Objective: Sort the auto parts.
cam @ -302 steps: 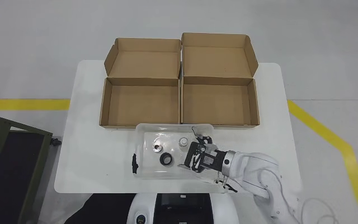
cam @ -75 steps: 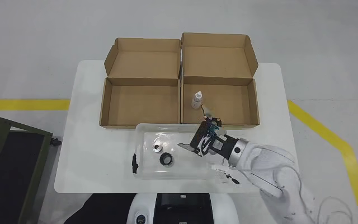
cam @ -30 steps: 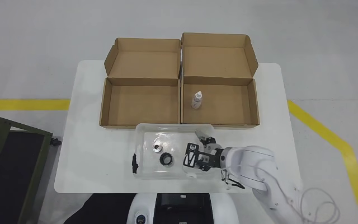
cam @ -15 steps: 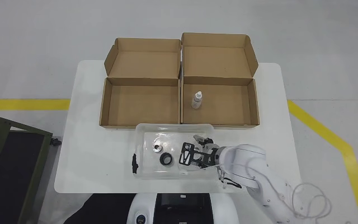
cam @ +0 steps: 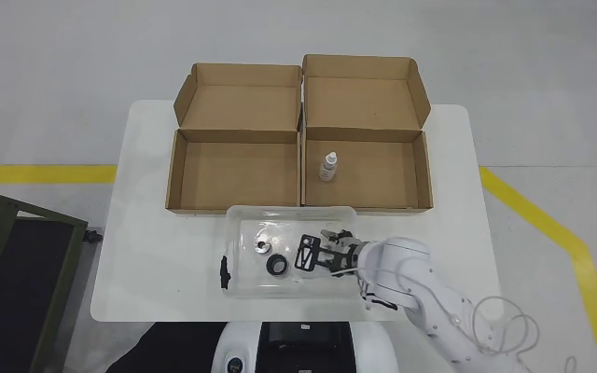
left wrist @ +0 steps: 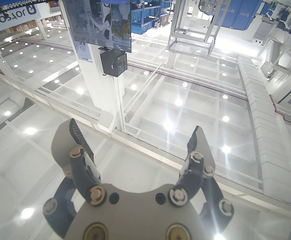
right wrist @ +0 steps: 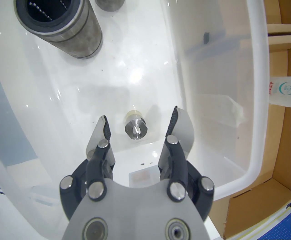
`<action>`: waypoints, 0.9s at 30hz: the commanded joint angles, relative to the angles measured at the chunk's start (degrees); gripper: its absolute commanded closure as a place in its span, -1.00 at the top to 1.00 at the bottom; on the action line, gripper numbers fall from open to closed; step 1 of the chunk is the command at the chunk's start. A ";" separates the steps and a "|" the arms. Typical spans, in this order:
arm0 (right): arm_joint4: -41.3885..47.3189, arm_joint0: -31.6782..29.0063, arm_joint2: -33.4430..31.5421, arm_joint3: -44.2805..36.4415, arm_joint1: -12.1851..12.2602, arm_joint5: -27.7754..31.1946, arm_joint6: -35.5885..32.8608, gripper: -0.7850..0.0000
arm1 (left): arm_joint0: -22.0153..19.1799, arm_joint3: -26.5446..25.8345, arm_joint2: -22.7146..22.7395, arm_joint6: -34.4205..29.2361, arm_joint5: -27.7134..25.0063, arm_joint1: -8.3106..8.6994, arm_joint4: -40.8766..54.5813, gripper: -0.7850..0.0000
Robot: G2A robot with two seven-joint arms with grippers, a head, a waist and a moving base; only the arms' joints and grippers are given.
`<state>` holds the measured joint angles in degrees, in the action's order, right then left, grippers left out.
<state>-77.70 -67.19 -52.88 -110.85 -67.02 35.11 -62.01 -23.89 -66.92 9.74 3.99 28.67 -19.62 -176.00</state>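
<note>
Small metal fitting with a hex tip lies on the floor of the clear plastic bin, right between the spread fingers of the right gripper. Neither pad touches it, and the gripper is closing but holds nothing. Just past the fingertips stands a linear bearing, a dark steel cylinder with a black inner ring, upright and apart from the fitting. Another grey metal part sits beyond the bearing, cut off at the edge. In the top view the right gripper is inside the bin, with the bearing close ahead of it and the grey part beside that. A black item hangs at the bin's far end from the gripper. Behind the bin are two open cardboard boxes: the left box, and the right box with a small white bottle in it, well apart from the gripper. All sit on a white table. Left gripper points up at the ceiling, fingers spread, nothing in it.
</note>
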 commanded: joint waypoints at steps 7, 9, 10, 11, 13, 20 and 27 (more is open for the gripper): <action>-0.15 0.77 0.84 1.19 -0.06 -0.03 -0.26 -0.17 | 0.00 0.00 0.00 0.00 0.00 0.00 0.00 1.00; 0.01 0.95 1.01 1.42 -0.07 0.08 -0.38 -0.20 | 0.00 0.00 0.00 0.00 0.00 0.00 0.00 1.00; 0.15 1.02 1.10 1.54 -0.07 0.15 -0.43 -0.28 | 0.00 0.00 0.00 0.00 0.00 0.00 0.00 1.00; 0.35 1.11 1.16 1.63 -0.08 0.26 -0.45 -0.38 | 0.00 0.00 0.00 0.00 0.00 0.00 0.00 1.00; 0.76 1.24 1.26 1.72 -0.08 0.48 -0.34 -0.80 | 0.00 0.00 0.00 0.00 0.00 0.00 0.00 1.00; 2.39 0.79 0.78 -0.39 0.13 0.91 1.54 -1.00 | 0.00 0.00 0.00 0.00 0.00 0.00 0.00 1.00; 5.95 -1.87 -1.68 -6.26 0.78 1.58 6.28 -1.00 | 0.00 0.00 0.00 0.00 0.00 0.00 0.00 1.00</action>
<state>-72.75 -68.62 -54.01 -116.16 -66.35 36.60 -56.73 -23.89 -66.92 9.74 3.99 28.67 -19.62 -176.00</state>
